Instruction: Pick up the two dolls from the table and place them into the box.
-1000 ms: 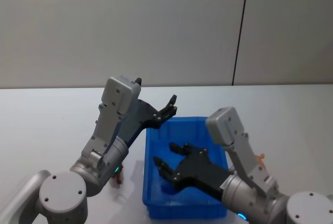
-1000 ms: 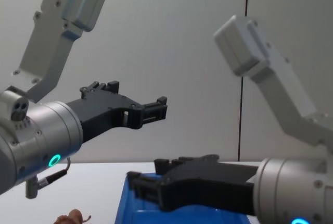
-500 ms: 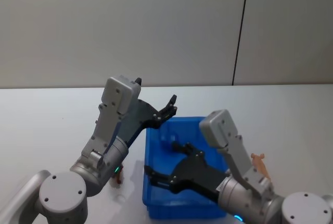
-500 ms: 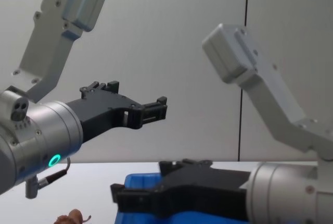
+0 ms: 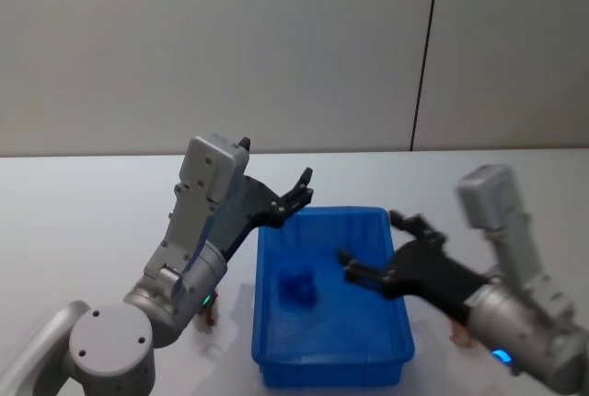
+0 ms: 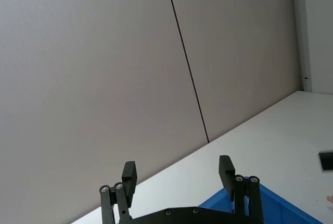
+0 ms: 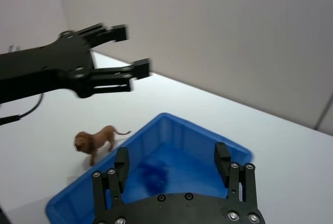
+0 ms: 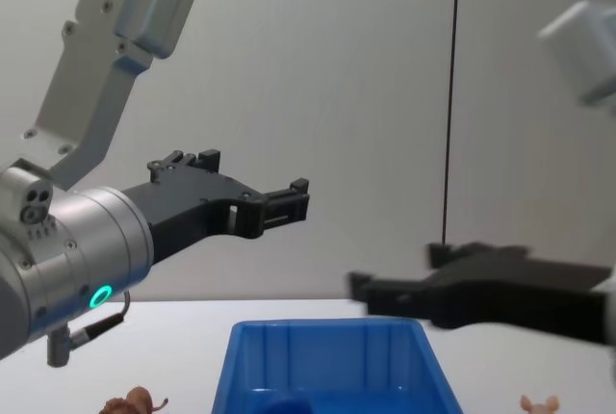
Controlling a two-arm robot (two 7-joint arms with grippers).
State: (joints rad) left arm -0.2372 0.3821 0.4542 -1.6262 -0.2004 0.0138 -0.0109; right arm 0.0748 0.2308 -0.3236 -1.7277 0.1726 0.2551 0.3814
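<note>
The box (image 5: 331, 368) sat at lower centre of the head view on the table (image 5: 83, 203). A plain grey wall (image 5: 230, 46) stood behind it, with a dark seam (image 5: 425, 55) running down right of centre.

The left gripper (image 5: 304, 186) hung above the box's upper left corner with its fingers spread and nothing between them. The right gripper (image 5: 371, 244) reached in from the lower right over the right half of the box. Its fingers were likewise parted and empty, and its dark body covered part of the right rim.

A dark blue lump (image 5: 296, 287) lay on the box floor left of centre, but I could not tell what it was.

In the right wrist view the reddish-brown doll (image 7: 96, 140) — a small lion-like figure with a thin tail — stood upright on the table just outside the box's wall, at centre left of the frame. In the head view the left arm (image 5: 198, 230) hid nearly all of it, leaving a reddish speck at the lower left beside the box.

The pale pink doll (image 8: 539, 404) showed at the bottom right of the chest view, on the table to the right of the box and apart from it. The right arm crossed above it, and in the head view that arm hid most of it.

Both dolls were outside the box, one on each side.
</note>
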